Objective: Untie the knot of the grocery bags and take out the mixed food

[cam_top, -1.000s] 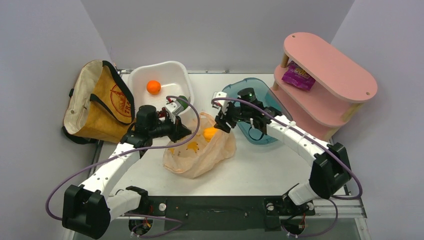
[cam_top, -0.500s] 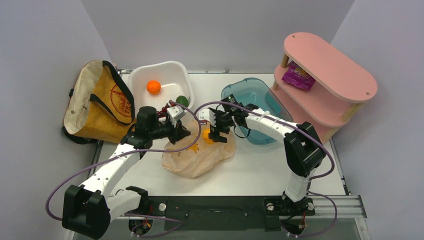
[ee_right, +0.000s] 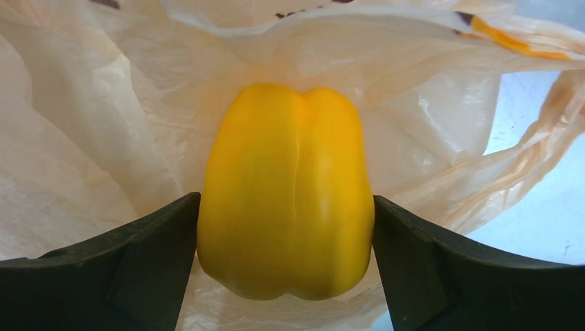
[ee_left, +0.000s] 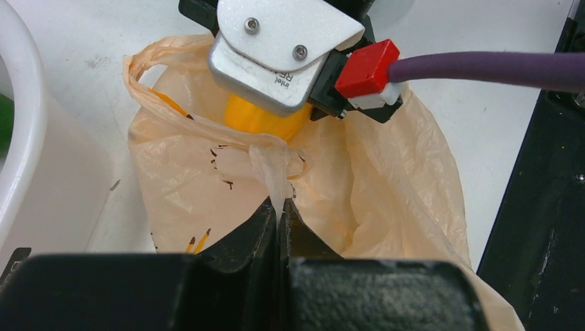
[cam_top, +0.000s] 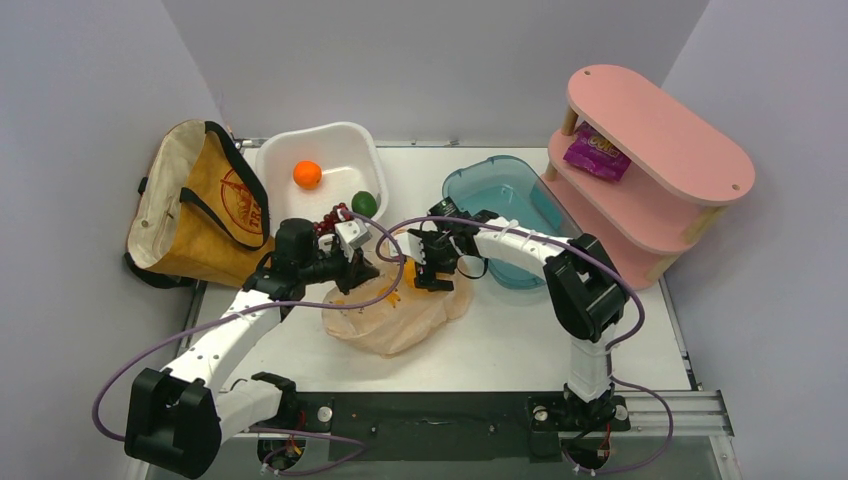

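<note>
The peach plastic bag (cam_top: 400,318) lies open in the middle of the table. My left gripper (cam_top: 365,268) is shut on a twisted strip of its rim, seen in the left wrist view (ee_left: 279,207). My right gripper (cam_top: 418,272) reaches into the bag's mouth. In the right wrist view (ee_right: 286,224) its fingers are closing on both sides of the yellow bell pepper (ee_right: 286,193), which also shows in the left wrist view (ee_left: 265,118). The mustard-brown tote (cam_top: 205,215) stands at the far left. The orange (cam_top: 307,174), green fruit (cam_top: 364,203) and dark grapes (cam_top: 333,216) lie in the white tub (cam_top: 335,135).
A teal tub (cam_top: 515,200) stands right of the bag, beside the right arm. A pink two-level shelf (cam_top: 650,130) at the back right holds a purple snack packet (cam_top: 594,153). Purple cables loop over both arms.
My right gripper moved down into the bag's mouth, opened wider and is now closing around the pepper. My left gripper shifted slightly, still holding the bag's rim.
</note>
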Robot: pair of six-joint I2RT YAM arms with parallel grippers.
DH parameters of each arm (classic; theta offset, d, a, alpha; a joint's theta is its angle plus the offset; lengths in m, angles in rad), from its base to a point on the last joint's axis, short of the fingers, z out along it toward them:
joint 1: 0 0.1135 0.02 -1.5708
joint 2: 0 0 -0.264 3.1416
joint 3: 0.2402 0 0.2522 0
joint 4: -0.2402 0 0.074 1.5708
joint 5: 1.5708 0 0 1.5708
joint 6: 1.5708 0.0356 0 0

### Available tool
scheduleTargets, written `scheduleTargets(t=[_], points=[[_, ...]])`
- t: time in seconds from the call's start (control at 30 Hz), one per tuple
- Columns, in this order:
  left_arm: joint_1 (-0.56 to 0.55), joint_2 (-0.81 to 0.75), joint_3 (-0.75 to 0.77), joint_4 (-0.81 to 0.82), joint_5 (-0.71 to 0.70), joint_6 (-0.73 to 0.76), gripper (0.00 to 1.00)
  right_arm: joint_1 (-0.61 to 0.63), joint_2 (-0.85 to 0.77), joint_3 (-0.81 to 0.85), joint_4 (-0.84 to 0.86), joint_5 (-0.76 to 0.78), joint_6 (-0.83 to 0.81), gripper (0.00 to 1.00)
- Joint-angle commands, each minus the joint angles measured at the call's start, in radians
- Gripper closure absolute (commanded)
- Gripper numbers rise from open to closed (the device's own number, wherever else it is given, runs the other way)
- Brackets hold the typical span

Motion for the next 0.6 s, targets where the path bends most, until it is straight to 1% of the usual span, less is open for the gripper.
scheduleTargets(t=[0.0,0.03,0.07,0.1,0.13,0.17,0.2,0.23,0.27,0.43,0.57], points=[[0.007,0.004,-0.006,0.019,0.015,0.03,1.0,0.017,-0.029,0.027,0.087,-0.015,0.038,0.21],[0.007,0.006,-0.009,0.017,0.015,0.03,1.0,0.018,-0.033,0.023,0.104,-0.019,0.054,0.25],[0.007,0.007,-0.01,0.013,0.013,0.03,1.0,0.02,-0.041,0.019,0.129,-0.024,0.077,0.37],[0.008,0.007,-0.013,0.011,0.012,0.03,1.0,0.02,-0.045,0.018,0.142,-0.032,0.086,0.44],[0.008,0.007,-0.013,0.01,0.011,0.029,1.0,0.021,-0.054,0.016,0.147,-0.039,0.104,0.58],[0.009,0.004,-0.015,0.008,0.006,0.027,1.0,0.02,-0.06,0.011,0.156,-0.043,0.113,0.65],[0.01,0.002,-0.016,0.009,0.004,0.022,1.0,0.02,-0.078,0.008,0.159,-0.05,0.129,0.76],[0.013,-0.001,-0.016,0.01,-0.002,0.019,1.0,0.018,-0.088,-0.003,0.169,-0.055,0.136,0.8],[0.014,-0.003,-0.016,0.011,-0.006,0.012,1.0,0.017,-0.114,-0.012,0.174,-0.064,0.151,0.87],[0.049,-0.015,-0.026,0.016,-0.017,-0.022,1.0,-0.002,-0.218,-0.065,0.214,-0.112,0.23,0.99],[0.067,-0.021,-0.036,0.018,-0.023,-0.034,1.0,-0.026,-0.278,-0.086,0.249,-0.153,0.334,1.0]])
